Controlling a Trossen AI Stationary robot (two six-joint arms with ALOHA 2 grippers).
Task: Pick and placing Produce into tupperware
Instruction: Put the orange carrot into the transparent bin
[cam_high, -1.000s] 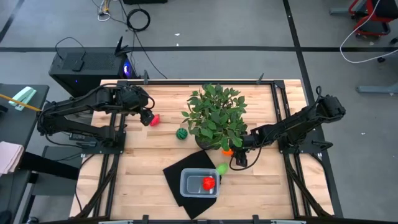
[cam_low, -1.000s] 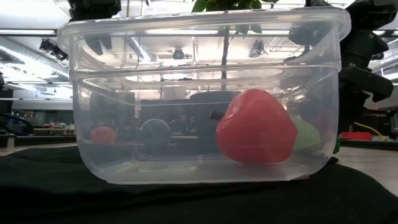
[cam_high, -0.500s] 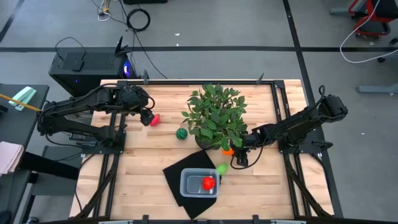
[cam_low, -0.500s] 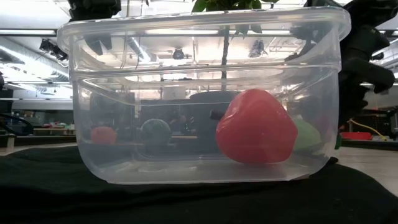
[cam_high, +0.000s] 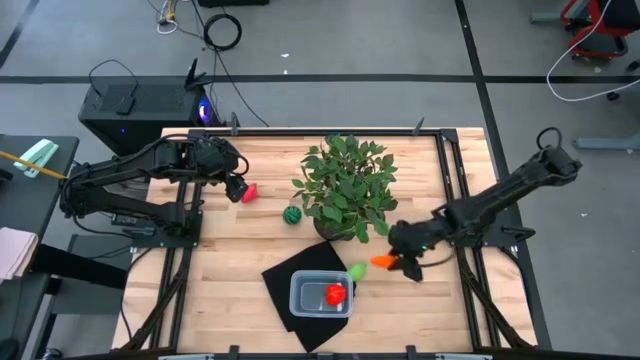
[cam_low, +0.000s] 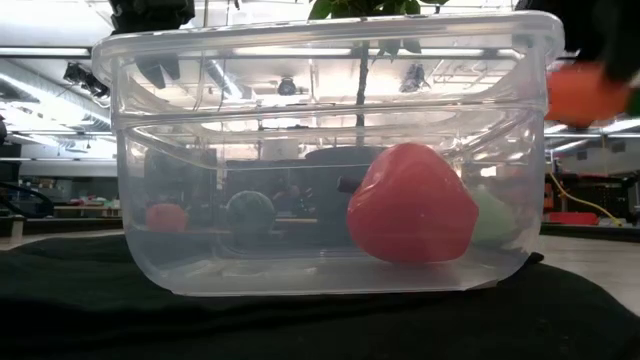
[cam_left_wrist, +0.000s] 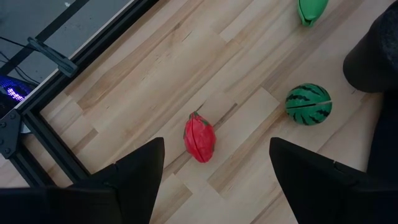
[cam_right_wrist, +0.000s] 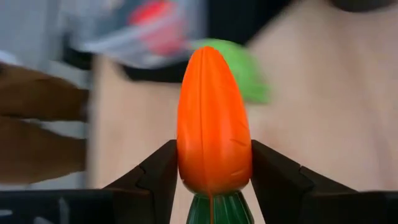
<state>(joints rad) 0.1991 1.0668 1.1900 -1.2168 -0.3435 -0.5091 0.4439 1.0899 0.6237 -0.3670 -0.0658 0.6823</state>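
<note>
My right gripper (cam_high: 398, 263) is shut on the orange carrot (cam_high: 384, 262), to the right of the clear tupperware (cam_high: 320, 297). The carrot shows high beside the tub's rim in the low view (cam_low: 585, 95). One red piece (cam_high: 336, 294) lies inside the tub, and the yellow-green piece (cam_high: 356, 271) rests just outside its far right corner. My left gripper (cam_left_wrist: 217, 152) hangs open above the other red piece (cam_left_wrist: 199, 138), which lies on the wood. The striped green ball (cam_left_wrist: 308, 104) sits next to the plant pot. My right gripper pinches the carrot's thick end (cam_right_wrist: 189, 171), just ahead of its green top (cam_right_wrist: 213, 208), between the two fingers (cam_right_wrist: 277, 177). The fingers come at a slant from the table's right and lie along the carrot. Its tip (cam_right_wrist: 208, 56) points left, and it is lifted clear.
A big leafy potted plant (cam_high: 347, 187) stands mid-table, just beyond the right gripper. The tub sits on a black mat (cam_high: 290, 272) near the table's near edge. Metal frame rails (cam_high: 462, 190) run along both sides. Bare wood (cam_high: 240, 260) lies left of the mat.
My right gripper has drawn away from the foot of the plant pot toward the near edge and somewhat right, taking the carrot with it. The carrot now hangs clear of the table, showing high in the low view where the dark gripper was before.
</note>
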